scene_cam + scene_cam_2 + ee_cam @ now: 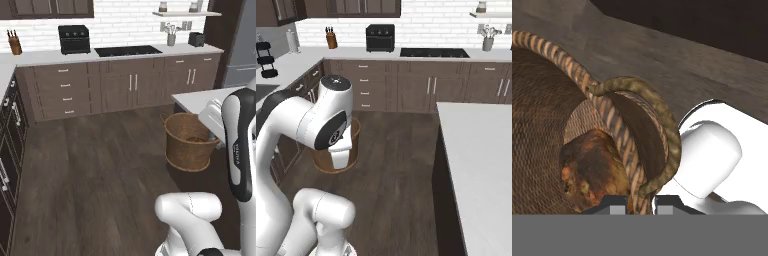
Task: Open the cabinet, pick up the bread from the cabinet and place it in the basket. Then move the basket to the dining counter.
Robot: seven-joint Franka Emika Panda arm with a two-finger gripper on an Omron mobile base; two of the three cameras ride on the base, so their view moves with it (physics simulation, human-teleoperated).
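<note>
In the hand view the gripper (pixel 641 202) is closed narrow on the rim of the basket (pixel 547 125): its two dark finger tips stand either side of the woven wall at the bottom of that view, one inside and one outside, right at the foot of the thin looped handle (pixel 662 125), which arcs up and away from the fingers. So the thing to be moved lies straight ahead of the hand and is already held by its edge, not by the handle. The bread (pixel 592 167), a golden-brown lump, sits inside the basket just beyond the inner finger, close against the wall, which suggests the placing step is done and the carry is the step in hand. Seen from the left base view, the basket (pixel 187 142) hangs from the gripper in the air, well above the dark wooden floor; it is just beside the near corner of the dining counter (pixel 200 100), whose white top lies beyond it, at about the basket's own height. The right base view shows the wide white slab of the dining counter (pixel 481 160) well to the right of the basket (pixel 354 135), most of which the arm hides. The move therefore calls for a carry across onto that top; held by one side of the rim, the basket may tilt and let the bread roll.
</note>
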